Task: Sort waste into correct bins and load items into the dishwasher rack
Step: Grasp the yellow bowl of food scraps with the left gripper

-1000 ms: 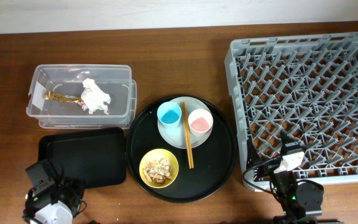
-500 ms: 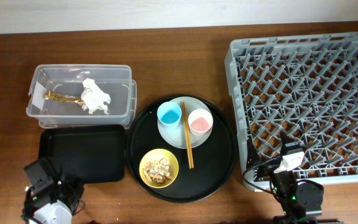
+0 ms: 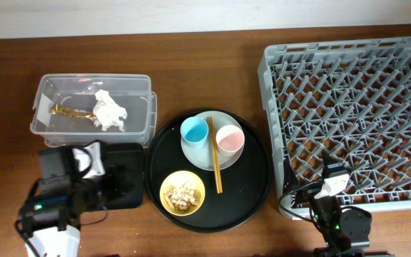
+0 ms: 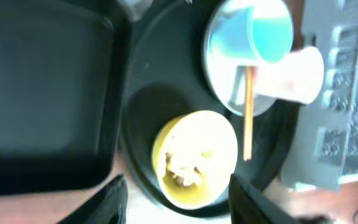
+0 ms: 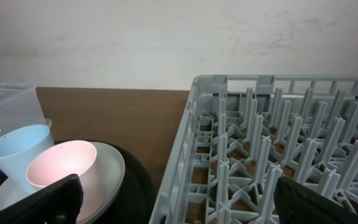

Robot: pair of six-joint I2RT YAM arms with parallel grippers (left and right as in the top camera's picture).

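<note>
The yellow bowl point(image 3: 183, 193) holds beige food scraps point(image 3: 182, 191) on the round black tray point(image 3: 252, 185). The plate point(image 3: 207, 153) carries the blue cup point(image 3: 194, 131), the white cup point(image 3: 229, 139) and the chopsticks point(image 3: 213, 164). The tissue point(image 3: 109, 111) and gold wrapper point(image 3: 66, 111) lie in the clear tub point(image 3: 91, 86). My left gripper point(image 4: 176, 208) is open and empty in the air left of the bowl; its arm point(image 3: 77, 182) covers part of the flat black tray point(image 3: 130, 193). My right gripper point(image 5: 185, 208) is open and empty at the front left corner of the rack point(image 3: 355, 121).
The rack point(image 5: 278, 155) fills the table's right side. The round black tray lies between the rack and the flat tray point(image 4: 42, 93). The right arm point(image 3: 332, 203) sits at the front table edge. The cups point(image 5: 17, 152) and plate point(image 5: 104, 174) lie left of it.
My left arm has swung up and to the right from the front left corner, over the flat black tray toward the yellow bowl. The right arm has not moved.
</note>
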